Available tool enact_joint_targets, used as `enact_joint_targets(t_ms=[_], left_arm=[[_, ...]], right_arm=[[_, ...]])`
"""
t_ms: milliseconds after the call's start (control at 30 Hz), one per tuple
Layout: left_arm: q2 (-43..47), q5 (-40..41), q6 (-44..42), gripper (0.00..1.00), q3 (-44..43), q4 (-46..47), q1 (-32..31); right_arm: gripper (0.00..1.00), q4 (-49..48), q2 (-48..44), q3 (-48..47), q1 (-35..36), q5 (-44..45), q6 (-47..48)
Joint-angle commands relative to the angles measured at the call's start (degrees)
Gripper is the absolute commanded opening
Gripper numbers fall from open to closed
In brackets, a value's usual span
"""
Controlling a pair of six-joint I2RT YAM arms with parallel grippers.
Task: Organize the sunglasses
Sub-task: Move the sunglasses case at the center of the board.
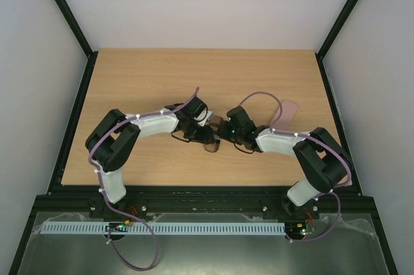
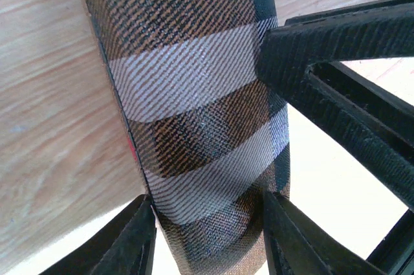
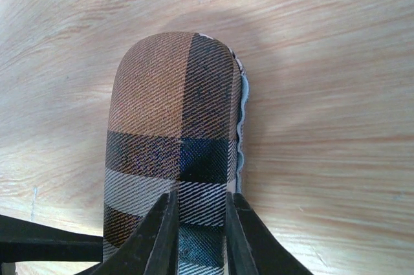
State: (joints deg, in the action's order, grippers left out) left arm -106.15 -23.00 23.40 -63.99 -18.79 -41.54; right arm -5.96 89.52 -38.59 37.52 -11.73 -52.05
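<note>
A brown plaid oblong case (image 1: 213, 134) lies at the table's middle between both grippers. My left gripper (image 2: 210, 236) straddles its width, one finger (image 2: 139, 236) against each side of the case (image 2: 194, 94). From the other end, my right gripper (image 3: 199, 223) holds its narrow jaws on the case (image 3: 171, 94), whose pale lining edge (image 3: 243, 113) shows along one side. A right finger (image 2: 304, 48) touches the case's edge in the left wrist view. The sunglasses are hidden; a thin dark wire shape (image 1: 243, 150) under the right gripper (image 1: 229, 134) is too small to identify.
A flat pink case (image 1: 289, 112) lies on the wooden table (image 1: 142, 81) behind the right arm. Black frame posts and white walls enclose the table on the left, right and far sides. Both forearms lie low across the table's near half.
</note>
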Motion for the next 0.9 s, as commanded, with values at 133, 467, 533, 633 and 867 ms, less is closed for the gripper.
enact_joint_targets(t_ms=[133, 467, 533, 633, 867], left_arm=[[-0.3, 3.1, 3.0, 0.49, 1.9, 1.1, 1.5], [16.6, 8.0, 10.8, 0.7, 10.2, 5.4, 6.2], [20.2, 10.1, 12.2, 0.72, 12.8, 5.5, 7.7], [25.3, 13.3, 13.3, 0.74, 16.8, 5.3, 10.2], [33.2, 14.5, 12.4, 0.76, 21.8, 2.6, 12.7]], right_arm=[[0.29, 11.8, 0.9, -3.2, 0.3, 7.5, 3.6], [0.58, 20.0, 0.6, -11.9, 4.1, 13.7, 5.0], [0.62, 19.9, 1.6, -12.5, 5.4, 14.8, 3.5], [0.63, 21.3, 3.8, -14.4, 6.9, 16.3, 0.8], [0.64, 21.7, 6.7, -15.5, 9.5, 15.9, -5.9]])
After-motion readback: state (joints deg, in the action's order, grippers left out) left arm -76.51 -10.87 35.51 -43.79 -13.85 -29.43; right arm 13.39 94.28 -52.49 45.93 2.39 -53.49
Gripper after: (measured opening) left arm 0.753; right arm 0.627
